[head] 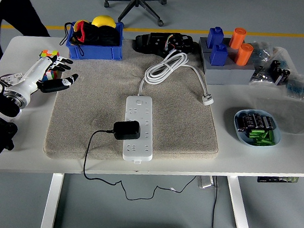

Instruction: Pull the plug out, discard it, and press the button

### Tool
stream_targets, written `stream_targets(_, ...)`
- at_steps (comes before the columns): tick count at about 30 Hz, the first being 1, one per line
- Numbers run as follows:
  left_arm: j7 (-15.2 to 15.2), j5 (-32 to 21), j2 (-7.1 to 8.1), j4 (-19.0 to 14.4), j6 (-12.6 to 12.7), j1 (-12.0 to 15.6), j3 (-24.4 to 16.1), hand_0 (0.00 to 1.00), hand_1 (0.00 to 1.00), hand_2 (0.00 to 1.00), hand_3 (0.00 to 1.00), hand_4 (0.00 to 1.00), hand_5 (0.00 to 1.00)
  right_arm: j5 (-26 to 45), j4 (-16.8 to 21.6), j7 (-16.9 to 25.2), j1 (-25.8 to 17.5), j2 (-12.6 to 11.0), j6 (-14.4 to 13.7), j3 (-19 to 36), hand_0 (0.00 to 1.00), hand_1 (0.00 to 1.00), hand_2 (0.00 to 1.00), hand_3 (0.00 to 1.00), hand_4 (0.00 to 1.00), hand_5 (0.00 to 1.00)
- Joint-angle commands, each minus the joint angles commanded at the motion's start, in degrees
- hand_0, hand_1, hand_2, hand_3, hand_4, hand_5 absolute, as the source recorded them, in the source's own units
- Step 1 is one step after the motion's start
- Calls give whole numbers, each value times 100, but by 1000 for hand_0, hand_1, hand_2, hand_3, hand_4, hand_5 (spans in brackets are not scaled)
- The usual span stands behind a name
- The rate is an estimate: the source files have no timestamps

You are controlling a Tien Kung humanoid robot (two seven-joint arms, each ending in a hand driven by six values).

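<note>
- The white table (273, 164) carried a beige mat (89, 109) across its middle, and everything the task needed lay on that mat.
- The white power strip (140, 110) lay near the mat's centre with its long axis running from 12 to 6 o'clock, its white cord (168, 68) coiled off toward 12 o'clock.
- The left hand (54, 73) hovered over the mat's edge at about 10 o'clock, fingers spread and holding nothing; the right hand was out of view, so the left was the only one placed to act.
- The black plug (126, 129) sat in the strip's lower half, toward 4 o'clock from the fingers and well apart from them, its cable trailing off the table's near edge.
- I judged the pull not yet begun: the hand would have to travel toward 4 o'clock first.
- The strip's button could not be made out for certain.
</note>
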Motion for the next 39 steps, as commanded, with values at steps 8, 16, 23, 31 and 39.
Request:
stream_targets(8,-22,6,228,-489,-70,-16,620,802,800,753,796,905,298,6,-5,0,-9,5,14,-4,750,667,656,621,671,511)
stream_targets(16,72,-17,306,-919,-192,-122,1285,832,840,804,829,936,304,10,-6,10,-2,30,23,12,750,666,656,622,672,511)
stream_targets(23,152,-15,218,-868,-238,-311,1855,795,805,772,813,953,279,18,-5,15,7,30,19,8,750,667,657,621,671,510)
stream_targets(31,237,24,75,-695,-267,-524,2399,771,748,726,794,943,204,37,-10,19,10,32,27,-6,750,667,656,621,671,510)
stream_targets(39,238,2,-32,-631,-205,-657,2623,754,709,684,786,935,180,47,-9,19,20,23,29,3,750,667,656,621,671,510)
